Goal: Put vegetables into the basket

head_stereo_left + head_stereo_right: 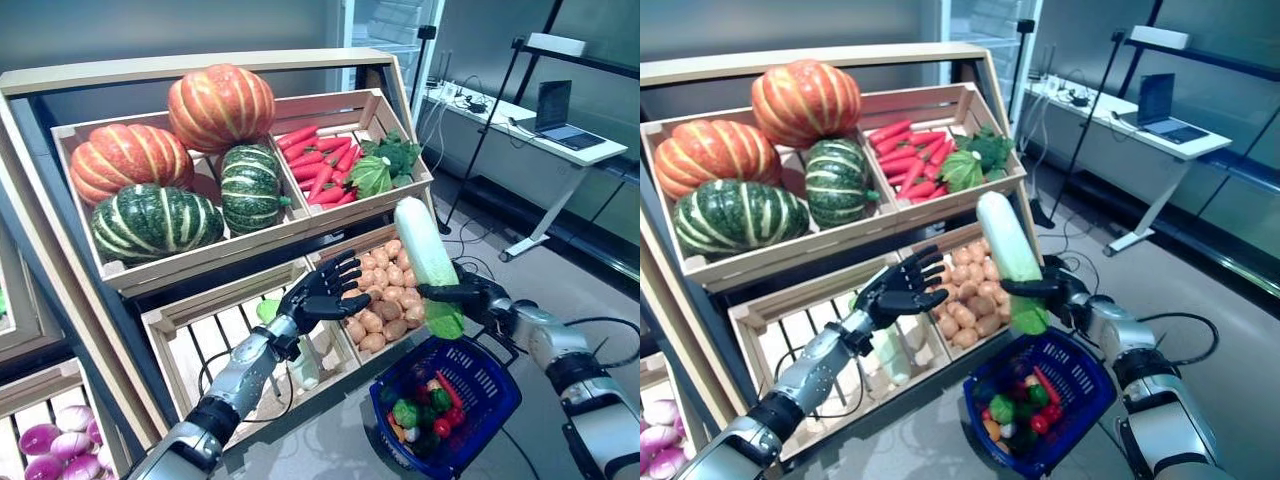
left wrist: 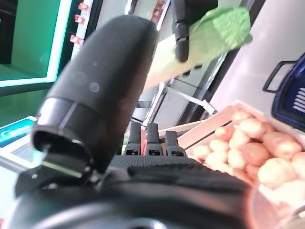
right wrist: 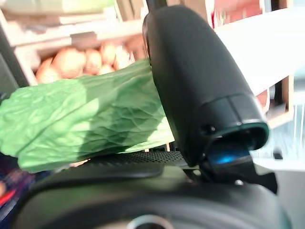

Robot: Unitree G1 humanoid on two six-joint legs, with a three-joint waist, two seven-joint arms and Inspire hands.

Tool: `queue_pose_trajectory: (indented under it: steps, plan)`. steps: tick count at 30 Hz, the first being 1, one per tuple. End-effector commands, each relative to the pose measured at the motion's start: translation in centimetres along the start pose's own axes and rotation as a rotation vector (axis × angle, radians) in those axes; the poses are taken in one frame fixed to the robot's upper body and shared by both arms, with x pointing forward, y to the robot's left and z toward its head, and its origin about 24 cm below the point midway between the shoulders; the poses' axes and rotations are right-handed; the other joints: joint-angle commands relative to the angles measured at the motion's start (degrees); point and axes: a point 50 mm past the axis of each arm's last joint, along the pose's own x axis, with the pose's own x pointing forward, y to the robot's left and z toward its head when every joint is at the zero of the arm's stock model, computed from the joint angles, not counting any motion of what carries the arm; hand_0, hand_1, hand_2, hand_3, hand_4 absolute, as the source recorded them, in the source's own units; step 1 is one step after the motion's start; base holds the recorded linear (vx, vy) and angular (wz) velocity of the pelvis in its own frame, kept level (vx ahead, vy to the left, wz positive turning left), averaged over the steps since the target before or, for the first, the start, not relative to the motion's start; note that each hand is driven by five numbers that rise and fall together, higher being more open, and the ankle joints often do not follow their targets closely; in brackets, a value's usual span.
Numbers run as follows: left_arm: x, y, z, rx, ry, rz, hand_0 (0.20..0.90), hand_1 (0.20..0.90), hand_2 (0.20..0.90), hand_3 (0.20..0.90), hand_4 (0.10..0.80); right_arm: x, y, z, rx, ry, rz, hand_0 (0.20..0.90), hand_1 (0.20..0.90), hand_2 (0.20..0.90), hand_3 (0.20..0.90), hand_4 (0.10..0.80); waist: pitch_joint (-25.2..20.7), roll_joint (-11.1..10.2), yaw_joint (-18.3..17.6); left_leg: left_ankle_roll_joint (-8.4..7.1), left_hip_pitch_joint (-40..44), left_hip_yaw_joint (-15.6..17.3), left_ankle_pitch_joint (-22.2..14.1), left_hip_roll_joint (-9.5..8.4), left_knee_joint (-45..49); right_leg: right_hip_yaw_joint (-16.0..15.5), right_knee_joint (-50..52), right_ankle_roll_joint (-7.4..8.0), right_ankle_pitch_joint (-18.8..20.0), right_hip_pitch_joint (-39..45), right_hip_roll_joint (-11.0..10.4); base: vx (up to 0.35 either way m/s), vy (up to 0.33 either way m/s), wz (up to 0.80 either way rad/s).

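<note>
My right hand (image 1: 470,296) is shut on a long white Chinese cabbage with green leaves (image 1: 445,320) at its lower end. It holds the cabbage upright above the far rim of the blue basket (image 1: 497,417), which stands on the floor with several small vegetables in it. The leaves show close in the right wrist view (image 3: 86,119) under the thumb (image 3: 200,81). My left hand (image 1: 322,292) is open and empty, in front of the stand's lower crate of potatoes (image 1: 380,300), just left of the cabbage. The cabbage also shows in the left wrist view (image 2: 209,33).
The wooden stand (image 1: 200,80) with its crates rises behind and to the left. A white desk (image 1: 540,150) with a laptop stands at the back right, with a dark shelf frame (image 1: 580,60) beside it. Open floor (image 1: 560,270) lies to the right of the basket.
</note>
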Motion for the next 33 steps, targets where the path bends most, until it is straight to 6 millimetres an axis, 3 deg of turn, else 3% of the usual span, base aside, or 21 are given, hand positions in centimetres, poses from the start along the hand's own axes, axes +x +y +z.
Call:
queue_pose_trajectory:
  steps: [1, 5, 7, 8, 11, 16, 18, 21, 24, 25, 29, 33]
  plan:
    - [1.2, 1.2, 5.7, 0.229, -0.196, 0.027, 0.9, 0.9, 0.9, 0.9, 0.8, -1.9, -2.6, 6.0, 0.051, -0.3, -0.08, 0.3, 0.3, 0.3, 0.3, 0.4, -0.9, 1.6, 1.4, 0.49, 3.1, 0.4, -6.5, 0.21, 0.6, -0.5, -0.4, -1.96, 4.1, -2.8, 1.8, 0.016, -0.022, -0.15]
    - [0.5, 2.6, 8.1, 0.577, -0.221, 0.116, 0.9, 0.9, 0.9, 0.9, 0.8, -2.8, -5.0, 2.4, 0.155, -0.234, -0.162, 0.3, 0.3, 0.3, 0.3, 0.4, -0.5, 1.8, 0.5, 0.62, 3.2, 1.7, -6.5, 0.15, 0.8, 0.1, -0.2, -1.71, 4.2, -3.0, 1.8, 0.036, -0.021, -0.21]
    - [0.1, 2.9, 10.7, 0.91, -0.269, 0.149, 0.9, 0.9, 0.9, 0.9, 0.8, -3.7, -6.8, -1.0, 0.268, -0.181, -0.237, 0.3, 0.3, 0.3, 0.3, 0.4, 0.0, 2.2, 0.1, 0.85, 3.2, 2.5, -6.6, 0.02, 1.5, 0.4, 0.4, -1.59, 4.0, -3.3, 1.8, 0.041, -0.018, -0.1]
    - [0.1, 2.9, 11.0, 0.926, -0.278, 0.157, 0.9, 0.9, 0.9, 0.9, 0.8, -3.8, -7.0, -1.3, 0.277, -0.178, -0.242, 0.3, 0.3, 0.3, 0.3, 0.4, 0.1, 2.2, 0.1, 0.89, 3.2, 2.6, -6.7, -0.01, 1.7, 0.5, 0.5, -1.61, 3.9, -3.3, 1.8, 0.026, -0.02, -0.14]
    - [-0.1, 2.8, 14.0, 1.28, -0.327, 0.165, 0.9, 0.9, 0.9, 0.9, 0.8, -4.5, -8.0, -3.6, 0.382, -0.133, -0.301, 0.3, 0.3, 0.3, 0.3, 0.4, 1.5, 2.7, -0.3, 1.06, 1.0, 2.9, -8.1, 0.32, 6.6, 0.9, 4.5, -2.05, 2.4, -5.4, 1.5, -0.034, -0.032, -0.11]
    - [0.7, 1.8, 18.8, 1.691, -0.428, 0.169, 0.9, 0.9, 0.9, 0.9, 0.8, -4.6, -8.5, -5.0, 0.451, -0.099, -0.35, 0.3, 0.3, 0.3, 0.3, 0.4, 6.7, 3.4, 0.0, 0.45, -7.5, 0.3, -11.4, 2.04, 18.3, -0.7, 14.0, -2.92, -0.4, -12.5, 0.0, -0.169, -0.044, -0.07]
    - [0.9, 1.2, 20.0, 1.9, -0.458, 0.138, 0.9, 0.9, 0.9, 0.9, 0.8, -4.3, -8.4, -4.9, 0.467, -0.092, -0.367, 0.3, 0.3, 0.3, 0.3, 0.4, 9.6, 4.0, 0.4, 0.18, -11.7, -1.6, -12.7, 2.42, 23.3, -1.4, 18.9, -3.32, -2.1, -15.6, -1.0, -0.175, -0.032, 0.07]
    - [1.1, 0.5, 21.5, 2.041, -0.493, 0.118, 0.9, 0.9, 0.9, 0.9, 0.8, -4.1, -8.6, -4.2, 0.494, -0.102, -0.397, 0.3, 0.3, 0.3, 0.3, 0.4, 11.6, 4.3, 0.7, 0.14, -15.9, -2.8, -13.5, 2.77, 27.8, -1.9, 22.5, -3.91, -2.8, -18.7, -1.9, -0.157, -0.04, 0.11]
    - [1.8, -1.0, 23.2, 2.194, -0.529, 0.085, 0.9, 0.9, 0.9, 0.9, 0.8, -4.1, -9.3, -2.4, 0.55, -0.14, -0.475, 0.3, 0.3, 0.3, 0.3, 0.4, 14.7, 5.3, 1.0, 0.21, -22.2, -4.6, -16.6, 3.57, 35.5, -2.8, 30.0, -4.55, -5.3, -24.0, -3.5, -0.181, -0.025, 0.24]
    - [1.9, -1.0, 23.2, 2.196, -0.53, 0.085, 0.9, 0.9, 0.9, 0.9, 0.8, -4.1, -9.2, -2.4, 0.552, -0.141, -0.474, 0.3, 0.3, 0.3, 0.3, 0.4, 14.6, 5.2, 1.0, 0.22, -22.5, -4.7, -16.7, 3.61, 35.7, -2.8, 30.2, -4.55, -5.4, -24.2, -3.5, -0.188, 0.003, 0.27]
    - [2.5, -2.2, 24.4, 2.315, -0.526, 0.056, 0.9, 0.9, 0.9, 0.9, 0.8, -4.0, -9.5, 0.7, 0.588, -0.167, -0.477, 0.3, 0.3, 0.3, 0.3, 0.4, 17.7, 6.7, 1.7, 0.73, -30.5, -5.6, -21.2, 5.01, 46.3, -3.5, 42.2, -5.48, -9.4, -31.9, -6.6, -0.132, 0.03, 0.21]
    - [2.6, -2.5, 25.1, 2.381, -0.507, 0.055, 0.9, 0.9, 0.9, 0.9, 0.8, -4.3, -9.8, 1.5, 0.622, -0.157, -0.485, 0.3, 0.3, 0.3, 0.3, 0.4, 18.8, 7.3, 1.9, 0.42, -34.7, -6.8, -25.4, 5.61, 53.9, -2.4, 50.2, -5.19, -12.9, -36.6, -8.8, -0.038, 0.018, 0.18]
